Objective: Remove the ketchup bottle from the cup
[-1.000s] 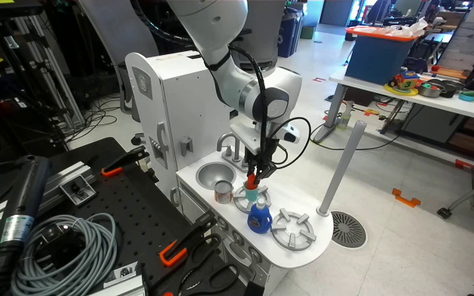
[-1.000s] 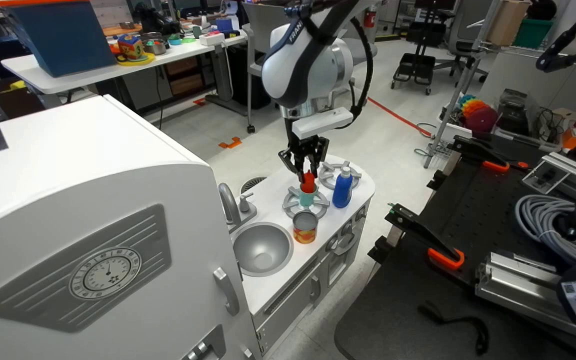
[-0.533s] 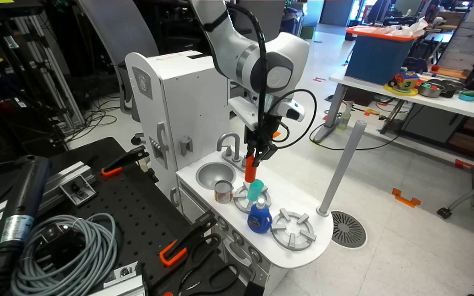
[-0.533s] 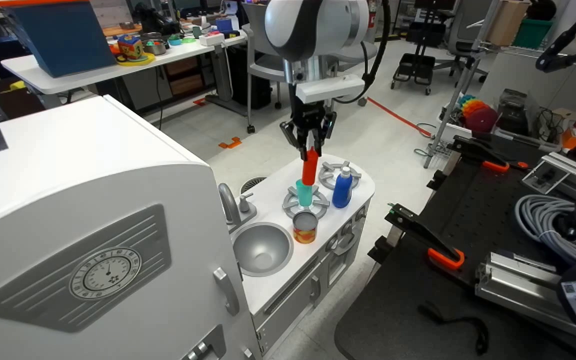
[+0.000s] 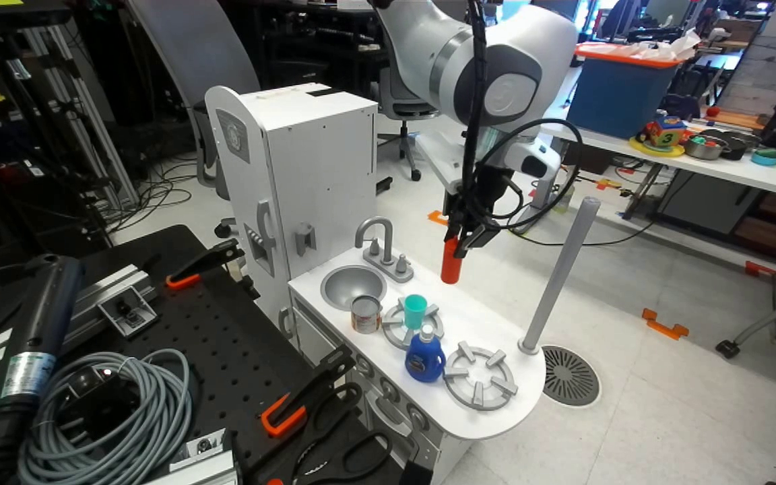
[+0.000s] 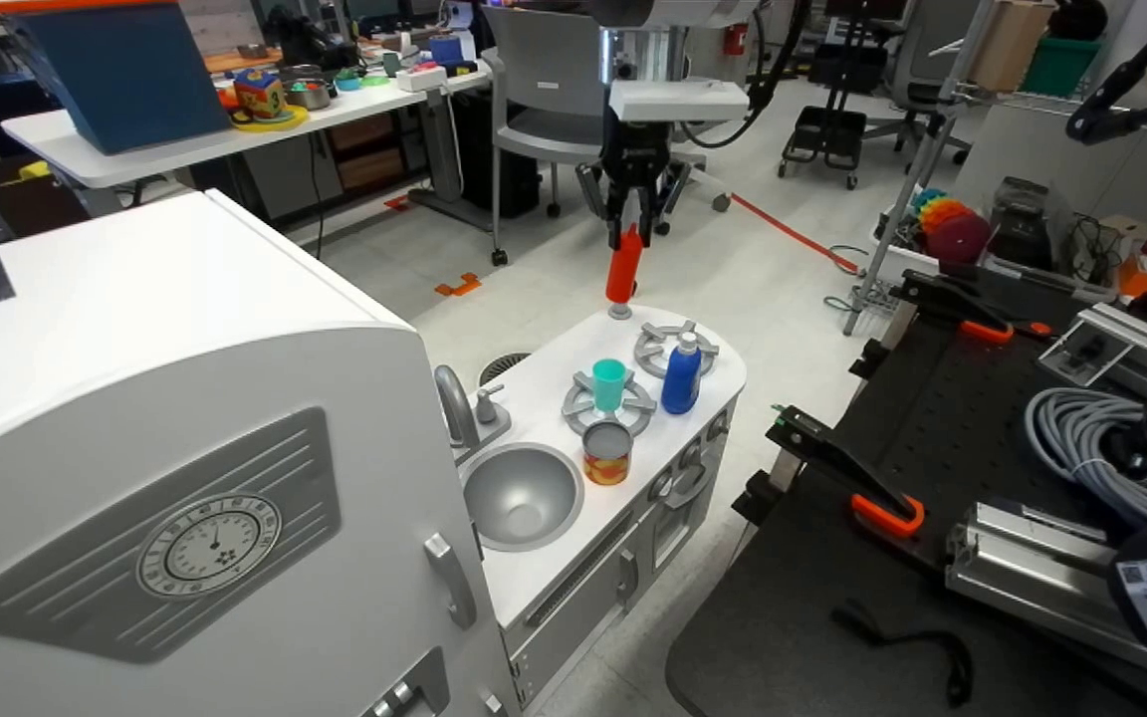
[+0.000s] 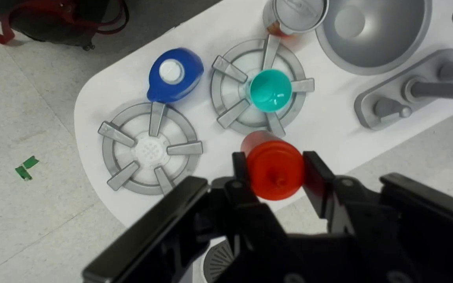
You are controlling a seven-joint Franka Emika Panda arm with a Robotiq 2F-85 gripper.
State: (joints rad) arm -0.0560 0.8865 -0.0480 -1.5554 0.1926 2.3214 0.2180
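The ketchup bottle [image 5: 450, 267] is a slender red toy bottle, held in the air and slightly tilted. My gripper [image 5: 455, 244] is shut on its upper end, with one finger on each side. The bottle also shows in an exterior view [image 6: 623, 274] and, from above, between the fingers in the wrist view [image 7: 275, 173]. The cup [image 5: 415, 312] is small and turquoise-blue and stands upright on a burner ring. It also shows in an exterior view [image 6: 608, 385]. Its bare inside shows in the wrist view [image 7: 270, 91]. The bottle is apart from the cup, above and to one side.
A blue detergent bottle [image 5: 424, 357] stands beside the cup. An open metal can [image 6: 607, 456] stands near the sink [image 6: 524, 498]. A faucet [image 5: 384, 242], a second burner [image 5: 481, 378], an upright grey post [image 5: 558, 276] and a tall white toy fridge [image 5: 320, 168] surround the counter.
The gripper lifted the ketchup bottle up out of the cup, then carried it away from the cup, toward the counter's edge opposite the can. The cup stayed on the burner, rocking slightly upright.
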